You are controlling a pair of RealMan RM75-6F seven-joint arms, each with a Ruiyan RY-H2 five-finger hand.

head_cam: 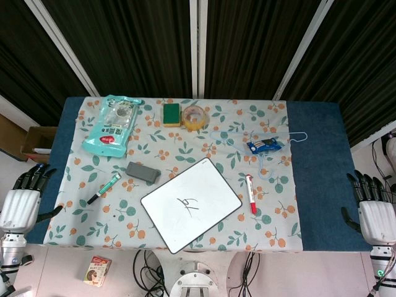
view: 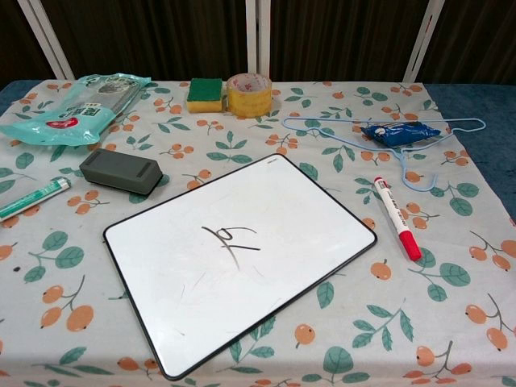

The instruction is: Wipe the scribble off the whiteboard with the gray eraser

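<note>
- Two hands were idle at the table's near corners: the left hand [head_cam: 21, 198] and the right hand [head_cam: 374, 207] each hung with fingers spread and nothing held
- Neither hand appeared in the chest view, so both sat well apart from the work area
- The task appeared to be at its first step, since the gray eraser [view: 121, 170] lay untouched on the tablecloth [view: 451, 322], just beside the upper left edge of the whiteboard [view: 306, 218]
- The scribble [view: 230, 239] remained whole near the middle of the board
- The next move likely called for the left hand, the nearer one, to reach inward and grasp the eraser across its narrow sides
- The board lay loose and turned at an angle, so it might slide during wiping; steadying it with the right hand could help
- Readable writing was scarce: the scribble formed no clear character
- The teal packet [view: 76, 109] carried a red label, and the red marker [view: 397, 218] and green marker [view: 28, 199] bore print, all too small to read
- The blue packet [view: 399, 133] on the wire hanger [view: 322, 133] showed no legible brand
</note>
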